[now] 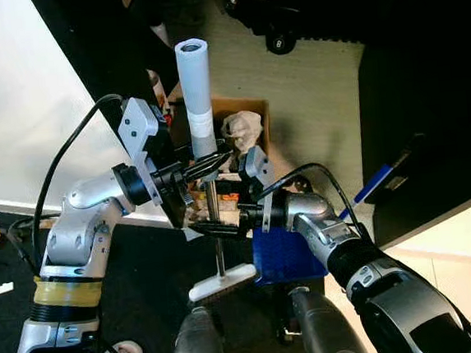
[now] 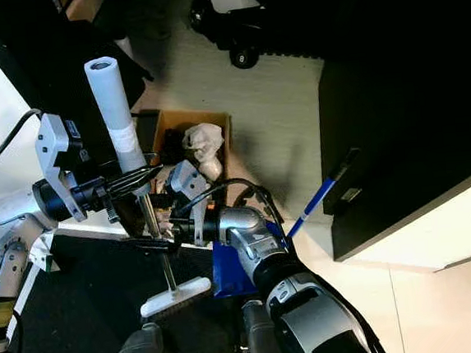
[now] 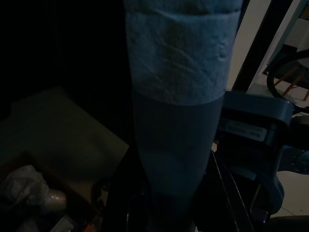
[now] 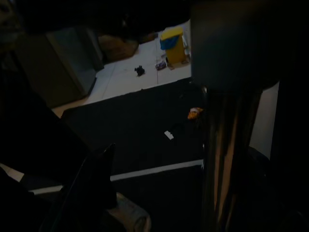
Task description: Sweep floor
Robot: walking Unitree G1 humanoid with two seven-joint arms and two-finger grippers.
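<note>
A: Left gripper [image 1: 206, 166]?
B: Eye views: clamped on broom [image 1: 203, 150] handle, upright over dark floor [image 1: 144, 267]. Right gripper [image 1: 215, 226] open around lower shaft.
A: Wrist views?
B: Left: handle close-up, dim. Right: dark, shaft alongside.

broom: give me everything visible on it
The broom stands roughly upright between both grippers. Its grey-white tubular handle has an open top end and a pale wrap lower down, above a thin metal shaft. The flat white head rests on the dark mat. The left gripper grips below the wrap; the right gripper is open around the shaft lower.
</note>
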